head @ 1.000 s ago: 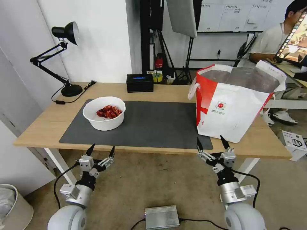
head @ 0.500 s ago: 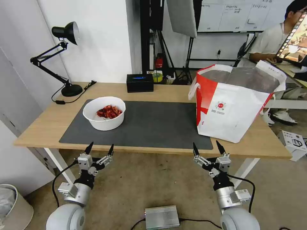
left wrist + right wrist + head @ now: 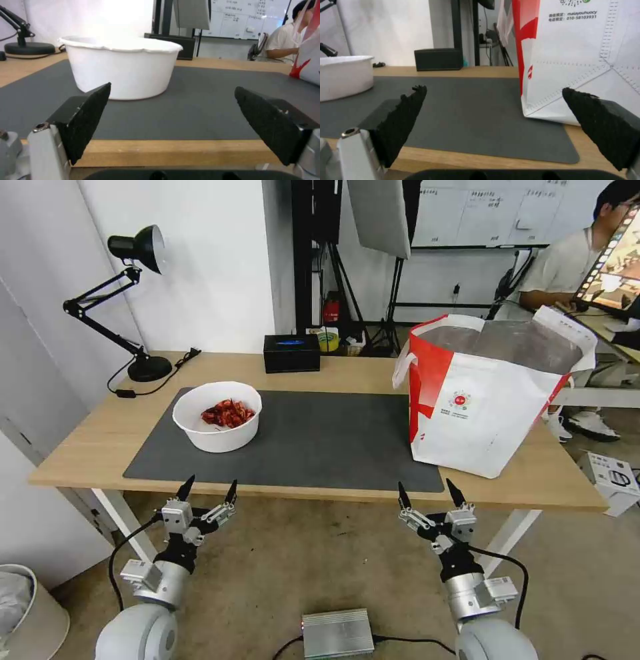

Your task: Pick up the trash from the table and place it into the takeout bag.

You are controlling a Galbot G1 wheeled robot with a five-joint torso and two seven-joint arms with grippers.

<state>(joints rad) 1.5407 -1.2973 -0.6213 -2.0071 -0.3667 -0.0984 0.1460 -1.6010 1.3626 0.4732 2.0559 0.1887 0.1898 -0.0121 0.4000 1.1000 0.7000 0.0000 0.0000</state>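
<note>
Right gripper (image 3: 428,495) has dropped back and slightly left since a second ago, now off the table (image 3: 93,447) edge in front of the takeout bag (image 3: 493,407); left gripper (image 3: 207,492) barely shifted. White bowl of red shells (image 3: 217,416) sits on the mat's (image 3: 320,440) left end, well apart from the bag. Both jaws wide and empty, arms low, fingers pointing up toward the table; I'd take the bowl by its rim with the left, keeping it level.
</note>
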